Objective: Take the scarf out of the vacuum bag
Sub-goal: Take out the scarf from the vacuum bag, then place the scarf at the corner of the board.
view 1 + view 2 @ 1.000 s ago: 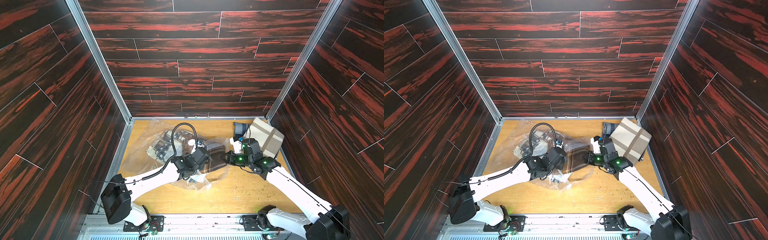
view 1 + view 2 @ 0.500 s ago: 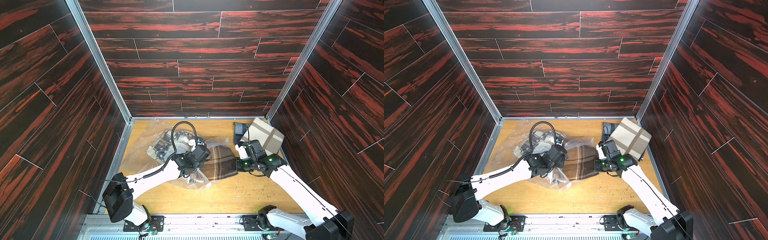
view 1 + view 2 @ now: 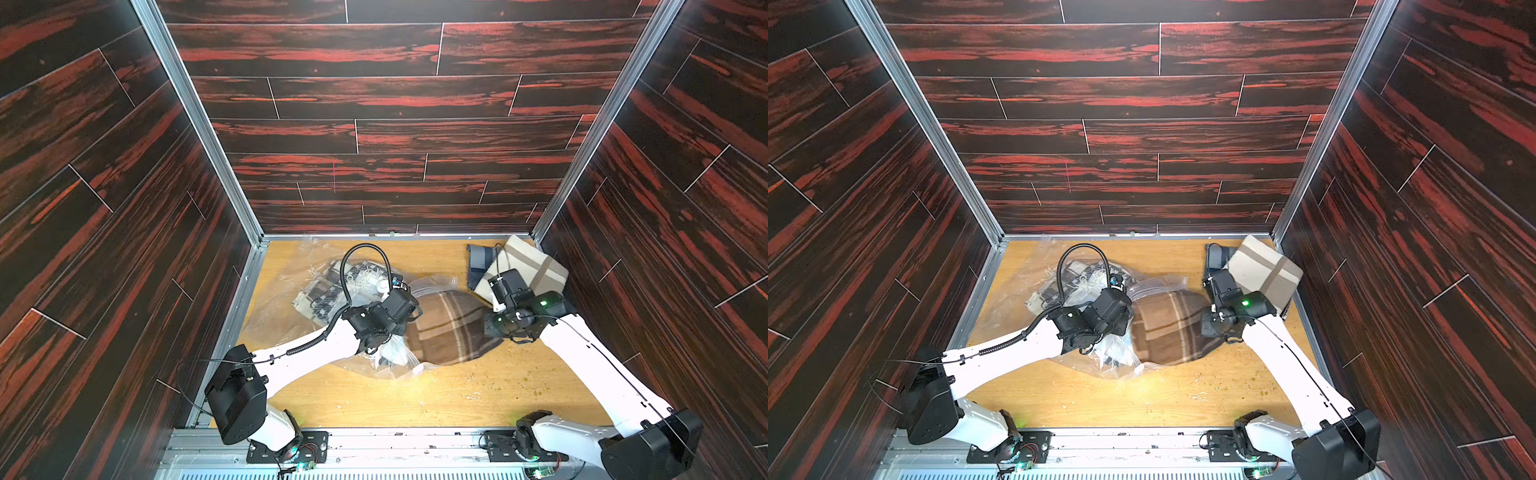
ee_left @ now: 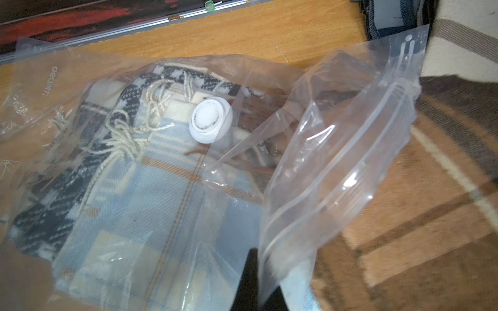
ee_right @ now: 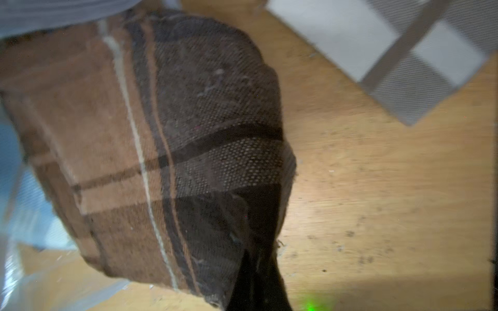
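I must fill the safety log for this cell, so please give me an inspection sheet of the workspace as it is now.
Surface: wooden tabletop, crumbs scattered near the right arm.
Job's things: vacuum bag crumpled, mouth open, fringed checked scarf inside; brown plaid scarf mostly out of the mouth.
Clutter: folded cream striped cloth and dark blue item, far right corner.
Grippers: left gripper, fingers shut on the bag's zip edge; right gripper, fingers shut on the brown plaid scarf.
Cables: black hose loop over the left arm; thin wire along the right arm.
Surroundings: dark red wood-pattern walls, metal frame posts.
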Robot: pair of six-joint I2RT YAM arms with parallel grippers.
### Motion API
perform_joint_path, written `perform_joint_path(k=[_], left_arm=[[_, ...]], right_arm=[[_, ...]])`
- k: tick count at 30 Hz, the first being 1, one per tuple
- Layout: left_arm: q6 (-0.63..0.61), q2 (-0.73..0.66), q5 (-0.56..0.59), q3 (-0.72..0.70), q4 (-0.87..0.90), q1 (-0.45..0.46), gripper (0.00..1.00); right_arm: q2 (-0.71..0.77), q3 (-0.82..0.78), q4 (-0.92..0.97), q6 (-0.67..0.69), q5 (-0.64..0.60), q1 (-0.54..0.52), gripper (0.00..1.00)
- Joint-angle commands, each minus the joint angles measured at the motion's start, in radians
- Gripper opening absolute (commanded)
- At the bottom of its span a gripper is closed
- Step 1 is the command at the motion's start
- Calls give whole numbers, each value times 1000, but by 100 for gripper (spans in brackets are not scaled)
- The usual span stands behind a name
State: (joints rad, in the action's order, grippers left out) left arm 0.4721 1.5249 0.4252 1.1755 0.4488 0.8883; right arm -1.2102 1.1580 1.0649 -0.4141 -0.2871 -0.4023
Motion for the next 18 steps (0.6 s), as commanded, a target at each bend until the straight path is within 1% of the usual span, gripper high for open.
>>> perform_joint_path(k=[1, 3, 6, 11, 15, 17, 18], left_arm=[[12, 15, 1, 29, 24, -21, 0], [16, 22, 0, 43, 36, -28, 0], [23, 36, 3, 59, 49, -34, 0], [26, 38, 3, 65, 58, -40, 0], [22, 33, -2, 62, 60, -47, 0], [20, 32, -6, 60, 60, -51, 0], [20, 32, -7, 62, 60, -53, 0]], right_arm=[[-19, 41, 84, -1, -163, 28, 0], [-45, 58, 100, -2, -229, 36, 0], [-80, 84, 103, -8, -293, 49, 0], [-197, 154, 116, -13, -454, 70, 0], [-267, 188, 71, 10, -546, 90, 0], [-303, 206, 61, 15, -624, 98, 0], [-315, 213, 50, 24, -643, 104, 0]])
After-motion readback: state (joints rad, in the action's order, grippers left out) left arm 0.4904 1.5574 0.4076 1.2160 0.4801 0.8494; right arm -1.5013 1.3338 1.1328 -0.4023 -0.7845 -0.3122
